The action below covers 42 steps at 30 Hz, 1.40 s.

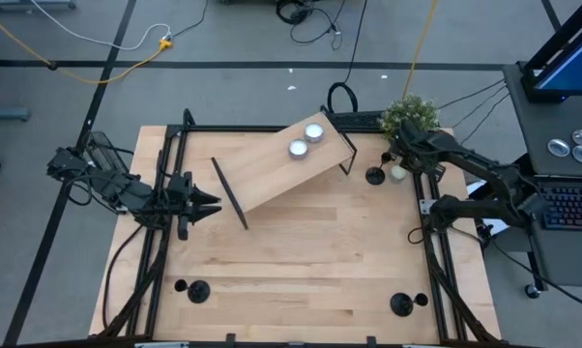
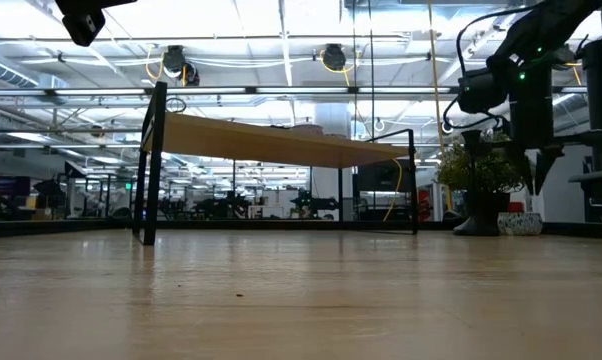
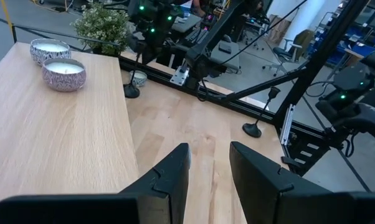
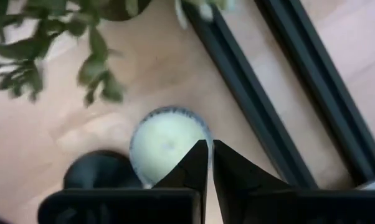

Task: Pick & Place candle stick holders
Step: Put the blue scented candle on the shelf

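The right hand (image 4: 209,163), clenched and empty, hangs over a candle (image 4: 166,142) at the surface's (image 1: 301,261) far right, beside a black holder (image 1: 374,176). It should open and go down over that candle first. The left hand (image 3: 209,163) waits released at left.

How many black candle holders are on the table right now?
3. One candle holder stands at the far right beside the right gripper, one near the front left corner, one near the front right. None on the raised shelf; others may be hidden.
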Each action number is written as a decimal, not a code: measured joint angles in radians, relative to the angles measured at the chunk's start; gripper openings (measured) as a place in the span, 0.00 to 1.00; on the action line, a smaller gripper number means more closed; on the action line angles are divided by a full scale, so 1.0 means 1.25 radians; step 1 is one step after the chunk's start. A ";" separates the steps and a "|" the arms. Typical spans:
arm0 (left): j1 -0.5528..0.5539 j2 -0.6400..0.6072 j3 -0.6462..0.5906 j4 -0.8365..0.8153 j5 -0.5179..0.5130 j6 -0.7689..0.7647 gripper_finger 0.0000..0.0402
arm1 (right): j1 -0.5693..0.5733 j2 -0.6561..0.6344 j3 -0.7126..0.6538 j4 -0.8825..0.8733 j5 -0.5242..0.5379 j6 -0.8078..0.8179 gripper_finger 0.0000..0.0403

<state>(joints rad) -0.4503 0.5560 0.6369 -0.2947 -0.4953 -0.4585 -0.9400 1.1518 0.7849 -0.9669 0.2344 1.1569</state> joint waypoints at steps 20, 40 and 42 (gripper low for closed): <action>0.000 0.000 0.000 0.000 -0.001 -0.028 0.30 | -0.066 0.002 0.000 0.004 0.006 0.001 0.21; 0.000 0.000 0.000 0.000 -0.001 -0.041 0.30 | -0.065 0.017 -0.152 0.172 -0.019 0.050 0.26; 0.000 0.000 0.000 0.000 -0.002 -0.047 0.30 | -0.066 0.021 -0.160 0.181 -0.041 0.052 0.26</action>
<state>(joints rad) -0.4503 0.5560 0.6369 -0.2943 -0.4973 -0.5168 -1.0222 1.1781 0.5846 -0.7407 0.1826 1.2223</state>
